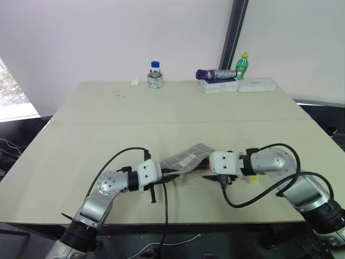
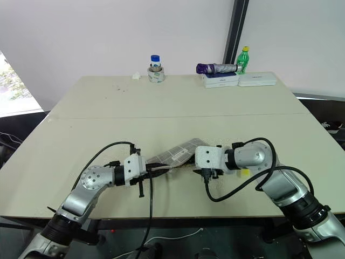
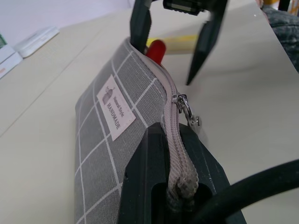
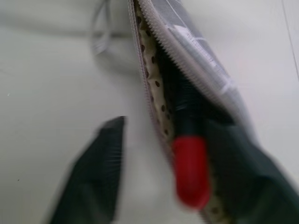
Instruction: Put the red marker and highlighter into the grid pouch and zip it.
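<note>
Left hand [image 3: 180,186] pinches grid pouch [image 3: 117,140]; right hand [image 3: 173,51] gapes around red marker [image 3: 156,49].

Pale beige table [image 1: 108,118]. Far edge, upper centre: tape roll [image 1: 155,82] with blue-capped jar; two white boxes [image 1: 240,85] upper right. Yellow highlighter [image 3: 182,43] lies on tabletop.

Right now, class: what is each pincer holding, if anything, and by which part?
The left pincer is shut on the grid pouch, gripping its zip end. The right pincer is open, holding nothing; the red marker sits loose in the pouch mouth.
</note>
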Robot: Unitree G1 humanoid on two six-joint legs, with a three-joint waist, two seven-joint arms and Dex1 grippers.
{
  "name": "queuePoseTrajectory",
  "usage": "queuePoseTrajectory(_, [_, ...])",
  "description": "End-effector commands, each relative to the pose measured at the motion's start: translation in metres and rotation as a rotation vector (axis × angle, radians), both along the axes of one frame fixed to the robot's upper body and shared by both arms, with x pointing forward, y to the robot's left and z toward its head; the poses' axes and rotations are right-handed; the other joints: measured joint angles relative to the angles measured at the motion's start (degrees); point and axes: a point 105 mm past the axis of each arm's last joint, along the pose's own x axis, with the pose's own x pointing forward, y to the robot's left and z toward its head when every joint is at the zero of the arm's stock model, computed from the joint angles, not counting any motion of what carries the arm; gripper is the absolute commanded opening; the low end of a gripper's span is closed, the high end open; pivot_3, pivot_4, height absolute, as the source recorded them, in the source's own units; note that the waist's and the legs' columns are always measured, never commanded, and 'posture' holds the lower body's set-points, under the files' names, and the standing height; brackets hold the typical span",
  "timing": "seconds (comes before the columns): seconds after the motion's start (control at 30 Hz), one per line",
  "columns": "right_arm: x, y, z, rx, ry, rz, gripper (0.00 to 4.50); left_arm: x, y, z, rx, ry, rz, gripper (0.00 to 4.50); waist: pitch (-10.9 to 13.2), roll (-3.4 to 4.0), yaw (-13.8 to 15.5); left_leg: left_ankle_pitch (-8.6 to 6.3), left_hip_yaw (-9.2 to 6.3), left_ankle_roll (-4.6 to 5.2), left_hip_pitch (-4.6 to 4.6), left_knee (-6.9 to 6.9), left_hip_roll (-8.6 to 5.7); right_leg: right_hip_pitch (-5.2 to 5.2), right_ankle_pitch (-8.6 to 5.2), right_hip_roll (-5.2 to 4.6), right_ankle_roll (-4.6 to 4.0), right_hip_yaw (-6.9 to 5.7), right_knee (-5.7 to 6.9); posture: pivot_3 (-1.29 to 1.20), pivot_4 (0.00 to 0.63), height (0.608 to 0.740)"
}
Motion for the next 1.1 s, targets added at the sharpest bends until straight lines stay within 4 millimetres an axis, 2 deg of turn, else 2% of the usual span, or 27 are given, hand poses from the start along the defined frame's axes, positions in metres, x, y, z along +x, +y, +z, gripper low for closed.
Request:
queuePoseTrajectory(0.03, [0.001,-0.007,0.041,0.118,-0.084,-0.054,3.70,0.006,0.003,0.016,-0.078,-0.012,0.046,0.00,0.0,0.00,0.0,0.00,-0.01,0.00,0.00,0.00,0.00,0.00,0.00,0.00,0.00,0.00,0.00,0.00,0.150,0.736])
queuePoseTrajectory(0.13, [0.005,-0.032,0.056,0.214,-0.070,-0.185,3.70,0.013,0.006,0.022,-0.138,0.002,0.105,0.00,0.0,0.00,0.1,0.00,-0.01,0.00,0.00,0.00,0.00,0.02,0.00,0.00,0.00,-0.01,0.00,0.00,0.150,0.736])
queuePoseTrajectory(0.23, [0.014,-0.063,0.061,0.333,-0.048,-0.385,3.70,0.022,0.007,0.026,-0.181,-0.004,0.163,0.00,0.0,-0.02,0.3,0.00,-0.03,0.00,0.00,0.03,-0.01,0.06,0.00,0.00,0.00,-0.03,0.00,0.00,0.150,0.736])
queuePoseTrajectory(0.37, [0.015,-0.119,0.038,0.453,0.067,-0.747,3.70,0.034,0.001,0.028,-0.223,-0.033,0.238,0.00,0.0,-0.03,0.4,0.00,-0.02,0.00,0.00,0.05,-0.02,0.08,0.01,0.00,0.00,-0.03,0.00,0.00,0.150,0.736])
queuePoseTrajectory(0.5, [0.012,-0.140,0.015,0.514,0.141,-0.951,3.70,0.039,-0.006,0.027,-0.222,-0.065,0.255,0.00,0.0,-0.02,-0.1,0.01,0.01,0.01,0.01,0.06,-0.02,0.05,0.01,-0.01,0.00,-0.03,0.04,0.00,0.150,0.736])
queuePoseTrajectory(0.67, [0.006,-0.145,-0.020,0.568,0.234,-1.123,3.70,0.042,-0.017,0.021,-0.218,-0.070,0.236,0.00,0.0,0.00,0.0,0.01,0.06,0.01,0.02,0.05,0.00,0.04,0.01,0.00,0.00,-0.02,0.09,0.00,0.150,0.736])
queuePoseTrajectory(0.8, [0.004,-0.132,-0.033,0.596,0.281,-1.157,3.70,0.042,-0.020,0.018,-0.220,-0.058,0.216,0.00,0.0,0.02,-0.1,0.01,0.06,0.02,0.02,0.07,-0.03,0.04,0.01,-0.01,0.01,-0.01,0.11,0.00,0.150,0.736])
queuePoseTrajectory(0.93, [0.002,-0.133,-0.040,0.567,0.276,-1.194,3.70,0.041,-0.022,0.017,-0.221,-0.056,0.206,0.00,0.0,0.02,0.0,0.01,0.04,0.02,0.02,0.10,-0.04,0.06,0.01,-0.01,0.01,-0.02,0.12,0.00,0.150,0.736])
queuePoseTrajectory(1.03, [-0.001,-0.128,-0.042,0.563,0.291,-1.183,2.83,0.040,-0.022,0.016,-0.221,-0.054,0.201,0.00,0.0,0.02,0.0,0.01,0.04,0.02,0.02,0.10,-0.05,0.07,0.01,-0.01,0.01,-0.02,0.12,0.00,0.150,0.736])
queuePoseTrajectory(1.1, [-0.002,-0.127,-0.041,0.563,0.292,-1.180,1.87,0.039,-0.022,0.016,-0.221,-0.053,0.200,0.00,0.0,0.02,0.0,0.01,0.03,0.02,0.02,0.10,-0.05,0.07,0.01,-0.01,0.01,-0.02,0.12,0.00,0.150,0.736])
